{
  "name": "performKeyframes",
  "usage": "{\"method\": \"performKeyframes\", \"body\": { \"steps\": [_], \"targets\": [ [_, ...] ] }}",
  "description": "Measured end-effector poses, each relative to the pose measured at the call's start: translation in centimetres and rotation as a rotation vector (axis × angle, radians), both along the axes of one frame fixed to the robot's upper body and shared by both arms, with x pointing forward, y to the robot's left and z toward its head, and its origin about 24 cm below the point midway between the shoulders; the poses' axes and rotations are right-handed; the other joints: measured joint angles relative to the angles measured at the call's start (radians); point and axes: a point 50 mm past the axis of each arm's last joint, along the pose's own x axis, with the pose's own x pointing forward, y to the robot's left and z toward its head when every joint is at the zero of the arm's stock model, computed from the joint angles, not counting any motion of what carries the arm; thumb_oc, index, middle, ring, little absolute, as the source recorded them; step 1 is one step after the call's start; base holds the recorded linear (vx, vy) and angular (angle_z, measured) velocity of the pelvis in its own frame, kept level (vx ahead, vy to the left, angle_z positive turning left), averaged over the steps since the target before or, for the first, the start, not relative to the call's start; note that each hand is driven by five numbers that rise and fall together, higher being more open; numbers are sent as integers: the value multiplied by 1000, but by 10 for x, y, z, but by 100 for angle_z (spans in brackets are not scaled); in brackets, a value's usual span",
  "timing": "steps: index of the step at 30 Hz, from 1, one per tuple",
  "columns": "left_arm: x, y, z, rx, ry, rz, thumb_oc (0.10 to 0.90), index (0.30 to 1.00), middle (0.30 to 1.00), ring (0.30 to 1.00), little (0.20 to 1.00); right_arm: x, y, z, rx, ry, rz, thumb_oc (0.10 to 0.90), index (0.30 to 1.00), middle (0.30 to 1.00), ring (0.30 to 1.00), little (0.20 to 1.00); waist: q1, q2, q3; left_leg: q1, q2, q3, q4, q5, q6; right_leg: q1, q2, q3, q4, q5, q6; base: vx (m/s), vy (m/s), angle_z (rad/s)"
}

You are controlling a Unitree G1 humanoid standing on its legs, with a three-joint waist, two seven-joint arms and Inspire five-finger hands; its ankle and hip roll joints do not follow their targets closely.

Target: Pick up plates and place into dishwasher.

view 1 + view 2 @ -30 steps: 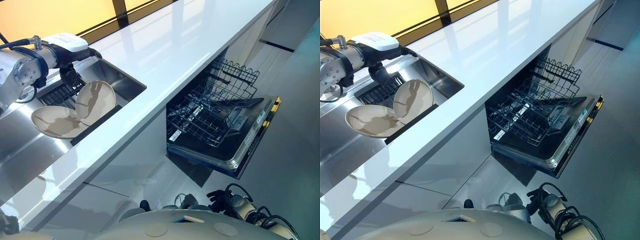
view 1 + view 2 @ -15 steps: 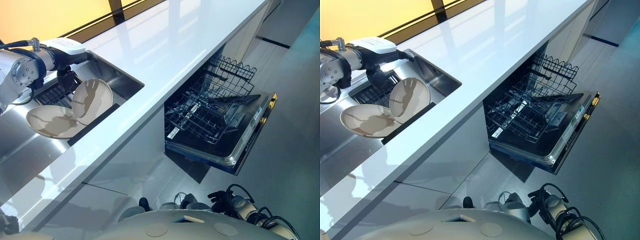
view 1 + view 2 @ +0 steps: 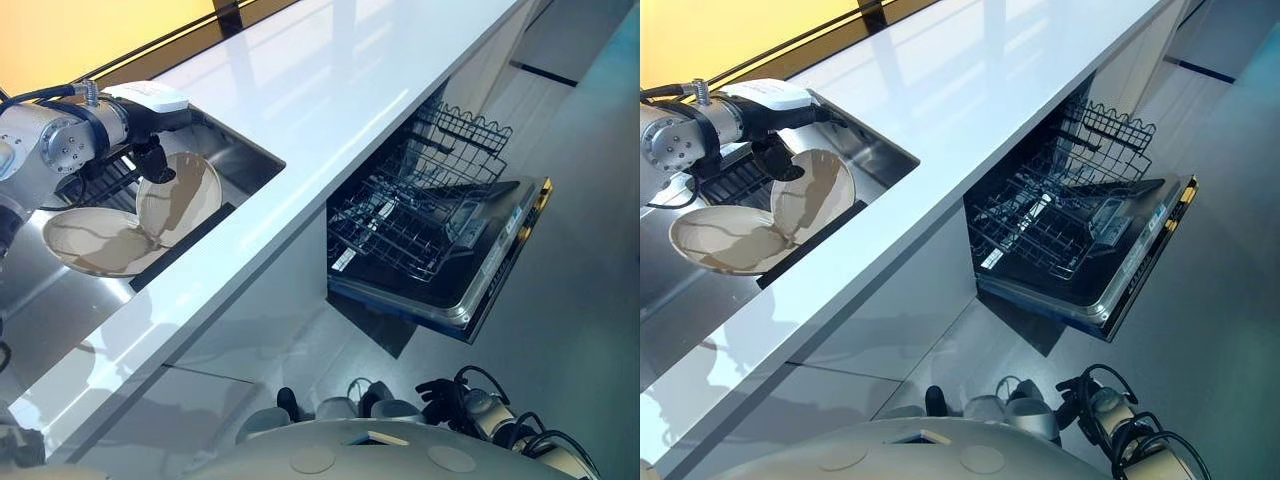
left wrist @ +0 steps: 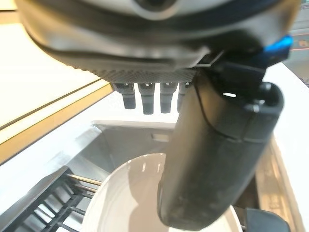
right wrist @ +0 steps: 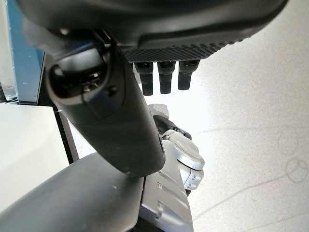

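Low by the floor, the right hand hangs with fingers straight and loose. Beyond it the dishwasher stands open, rack pulled out. In the desk's sink, the left hand, fingers relaxed, hovers over a tilted plate leaning beside a flat plate.

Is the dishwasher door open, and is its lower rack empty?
Open: the dishwasher door is folded down and the lower rack is pulled out over it. No plates show in the rack.
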Motion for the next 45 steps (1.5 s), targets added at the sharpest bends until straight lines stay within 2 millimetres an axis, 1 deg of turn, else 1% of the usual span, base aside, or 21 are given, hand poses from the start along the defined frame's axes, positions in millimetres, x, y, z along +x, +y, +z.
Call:
{"method": "performKeyframes", "body": {
  "steps": [10,15,19,31,36,40,42,45],
  "targets": [
    [2,-7,-5,-6,33,-17,800,900,900,900,900,0,0,0,1,1,0,800,900,900,900,900,-1,0,0,2,0,9,0,0,0,0,0,2,0,0,0,6,-5,0],
    [3,-10,-11,19,97,-17,800,900,900,900,900,0,0,0,2,2,0,800,900,900,900,900,-5,0,0,3,0,11,0,0,0,-1,0,5,0,0,0,0,0,0],
    [2,-8,-15,75,152,-1,800,900,900,900,900,1,0,0,5,3,1,800,900,900,900,900,-16,0,1,4,0,13,0,0,1,-1,0,8,0,1,1,0,0,0],
    [2,-14,-18,81,158,-47,800,900,900,900,900,2,-1,1,3,5,3,800,900,900,900,900,-25,5,4,7,-1,14,0,-1,1,-1,0,17,0,2,2,30,2,-1],
    [2,-21,-31,166,188,-93,800,900,900,900,900,5,-5,3,-9,-2,4,800,900,900,900,900,-32,19,16,11,-6,22,0,-3,5,-1,-6,24,0,6,9,20,3,-5],
    [2,-26,-42,218,220,-125,800,900,900,900,900,6,-5,3,-8,-3,5,800,900,900,900,900,-45,19,18,10,-13,29,0,-6,10,-5,-13,31,0,9,14,-2,-3,-4],
    [2,-27,-45,231,232,-129,800,900,900,900,900,7,-5,3,-8,-4,6,800,900,900,900,900,-44,19,18,7,-14,41,0,-7,12,-15,-14,46,1,11,17,-3,-3,-16],
    [2,-27,-47,256,243,-133,800,900,900,900,900,7,-5,3,-6,-3,6,800,900,900,900,900,-52,18,21,5,-17,44,0,-8,14,-19,-16,49,1,12,19,-3,1,-5]
  ]
}}
